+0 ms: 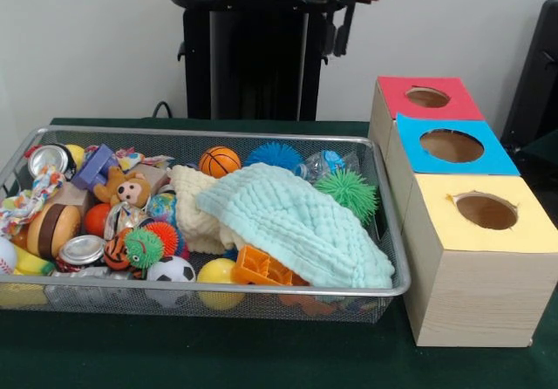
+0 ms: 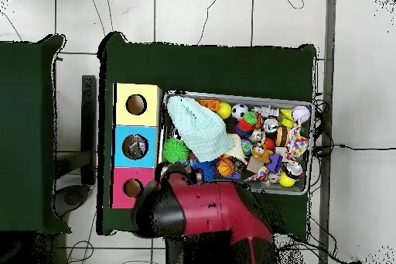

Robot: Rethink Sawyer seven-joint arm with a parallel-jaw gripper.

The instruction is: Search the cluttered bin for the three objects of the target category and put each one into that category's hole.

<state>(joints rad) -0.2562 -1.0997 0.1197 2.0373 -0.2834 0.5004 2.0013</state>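
Note:
The wire mesh bin (image 1: 218, 133) stands on the green table, full of toys, and also shows in the overhead view (image 2: 236, 95). One clear bluish plastic lump (image 1: 324, 164) lies at the bin's far right, between a blue spiky ball (image 1: 274, 155) and a green spiky ball (image 1: 347, 190). Other lumps are hidden or too small to tell. The blue-topped hole (image 1: 452, 146) is the middle box's; from overhead, the hole (image 2: 137, 146) shows something pale inside. My arm (image 2: 205, 210) is drawn back over the pedestal. Of the gripper (image 1: 343, 27) only a black part shows, high over the bin's edge near the boxes.
A pale green cloth (image 1: 296, 223) covers the bin's right half over a cream cloth (image 1: 196, 201). Balls, cans (image 1: 81, 249), a plush toy (image 1: 126, 188) and an orange plastic piece (image 1: 260, 267) fill the rest. Red-topped (image 1: 427, 97) and yellow-topped (image 1: 486, 210) holes flank the blue one.

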